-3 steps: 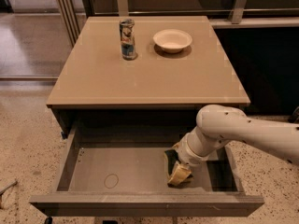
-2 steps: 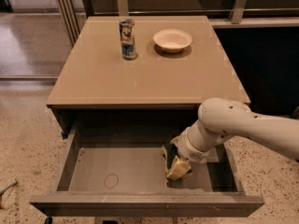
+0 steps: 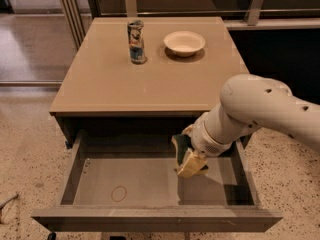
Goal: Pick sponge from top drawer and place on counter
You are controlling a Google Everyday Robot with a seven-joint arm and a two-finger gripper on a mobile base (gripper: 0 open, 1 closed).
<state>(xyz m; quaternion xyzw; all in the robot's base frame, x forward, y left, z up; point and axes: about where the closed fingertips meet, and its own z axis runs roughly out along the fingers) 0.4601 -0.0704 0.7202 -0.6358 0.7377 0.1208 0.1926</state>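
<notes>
The top drawer stands pulled open under the counter; its grey floor shows a faint red ring at the front left. My gripper is over the right half of the drawer, just below the counter's front edge. It is shut on the sponge, whose dark green face points left and which is held clear above the drawer floor. A pale yellow gripper pad shows under the sponge. The white arm comes in from the right and hides the drawer's right rear corner.
A printed can and a cream bowl stand at the back of the counter. The drawer's front panel juts toward the camera. Speckled floor lies to the left, and a dark recess lies to the right.
The gripper has risen from the drawer floor with the sponge and moved slightly left, up to near the counter's edge level. The arm has swung higher. The can and bowl have not moved.
</notes>
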